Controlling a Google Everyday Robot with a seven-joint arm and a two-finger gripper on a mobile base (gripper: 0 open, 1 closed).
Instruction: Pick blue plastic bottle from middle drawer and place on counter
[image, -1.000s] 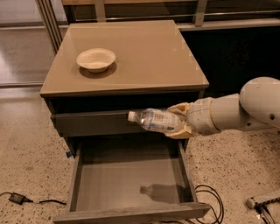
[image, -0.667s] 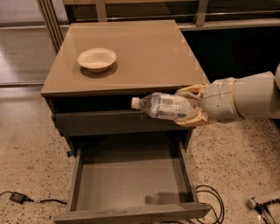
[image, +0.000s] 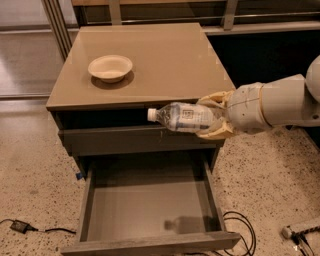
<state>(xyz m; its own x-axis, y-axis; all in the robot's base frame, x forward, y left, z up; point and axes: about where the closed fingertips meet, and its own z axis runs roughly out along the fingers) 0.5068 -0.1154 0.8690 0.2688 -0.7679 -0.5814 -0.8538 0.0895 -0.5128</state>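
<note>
My gripper (image: 212, 117) comes in from the right and is shut on the blue plastic bottle (image: 181, 117). The bottle lies level in the air, white cap pointing left, in front of the cabinet just below the counter's front edge. The counter (image: 165, 65) is a glossy tan top. The middle drawer (image: 150, 207) is pulled open below, its grey floor bare except for the bottle's shadow.
A white bowl (image: 110, 67) sits on the left part of the counter. A closed drawer front (image: 125, 140) with scratch marks is just under the bottle. Cables (image: 240, 225) lie on the speckled floor at the right, a small plug (image: 20, 226) at the left.
My gripper has lifted the bottle from over the open drawer up to just below the counter's front edge.
</note>
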